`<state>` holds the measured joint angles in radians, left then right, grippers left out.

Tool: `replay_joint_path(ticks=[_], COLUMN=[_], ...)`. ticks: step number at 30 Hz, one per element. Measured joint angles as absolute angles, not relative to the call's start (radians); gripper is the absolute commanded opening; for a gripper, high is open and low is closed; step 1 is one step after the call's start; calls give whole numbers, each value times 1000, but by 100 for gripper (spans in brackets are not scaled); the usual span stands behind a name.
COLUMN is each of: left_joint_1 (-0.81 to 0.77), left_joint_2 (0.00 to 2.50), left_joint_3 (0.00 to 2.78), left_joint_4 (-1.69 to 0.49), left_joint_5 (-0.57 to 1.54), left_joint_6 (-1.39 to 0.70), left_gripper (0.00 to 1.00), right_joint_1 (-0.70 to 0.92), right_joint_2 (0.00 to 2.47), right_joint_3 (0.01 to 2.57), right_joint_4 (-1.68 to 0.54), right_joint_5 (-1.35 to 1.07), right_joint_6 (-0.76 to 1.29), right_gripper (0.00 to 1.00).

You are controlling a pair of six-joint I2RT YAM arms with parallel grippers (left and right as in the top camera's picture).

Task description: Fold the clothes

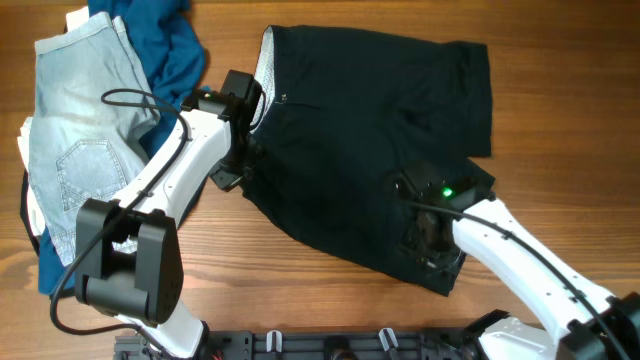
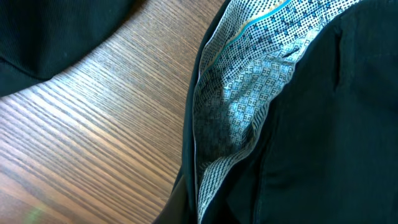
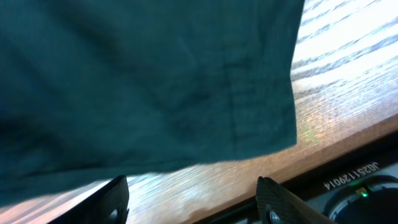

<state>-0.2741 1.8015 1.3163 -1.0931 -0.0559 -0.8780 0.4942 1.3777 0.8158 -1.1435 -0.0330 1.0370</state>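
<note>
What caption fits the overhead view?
Left gripper at waistband of black shorts, right gripper over them; jeans, blue top aside.

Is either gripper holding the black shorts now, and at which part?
The right gripper is open at the hem of the black shorts, holding nothing. The left gripper is shut on the waistband, holding it up.

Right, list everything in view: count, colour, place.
shorts: 1, black with a light patterned waistband lining, spread over the table's middle
jeans: 1, pale blue denim, far left
top: 1, blue, upper left, against the jeans
table: 1, brown wood, under everything
left hand: 1, black, at the shorts' waistband; shut
right hand: 1, black, open, at the shorts' near edge
</note>
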Motion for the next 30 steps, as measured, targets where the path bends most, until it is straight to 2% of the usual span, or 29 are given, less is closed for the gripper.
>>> replay_joint_path(ticks=[1,5,6,7,9,14,15,17,18,19,27,30], left_joint_1=[-274,-274,-274,-274,-274,-274,-274,-274,-274,-274,-272,-253], left_joint_2=[1802,1802,1802,1802,1802,1802,1802,1802,1802,1802,1799,1761], left_joint_3=[1316,1316,1316,1316,1316,1316,1316,1316,1316,1316,1316,1316], left_joint_4=[-1091,-1090,-1090,-1090,-1087,-1087,-1087,-1087,-1088,-1088,-1106,-1126], left_joint_5=[-56,-56,-56,-56,-56,-56,-56,-56,-56,-56,-56,-56], left_joint_6=[-878,-878,-878,-878,-878,-878,-878,-878,-878,-878,-877,-875], left_gripper=[4,4,4,4,4,4,4,4,4,4,4,4], right_joint_1=[494,494,494,494,494,494,494,494,494,494,486,445], right_joint_2=[1380,1380,1380,1381,1382,1377,1377,1377,1377,1376,1362,1304], right_joint_3=[777,672,655,642,618,577,577,577,576,572,566,638], right_joint_4=[-1118,-1068,-1041,-1012,-949,-880,-880,-882,-891,-893,-923,-1018], right_joint_5=[-40,-71,-82,-90,-97,-104,-104,-104,-103,-103,-99,-103], right_joint_6=[1050,1119,1141,1160,1182,1207,1208,1207,1199,1188,1095,1008], right_gripper=[56,55,57,64,67,67,64,35,17,4,4,4])
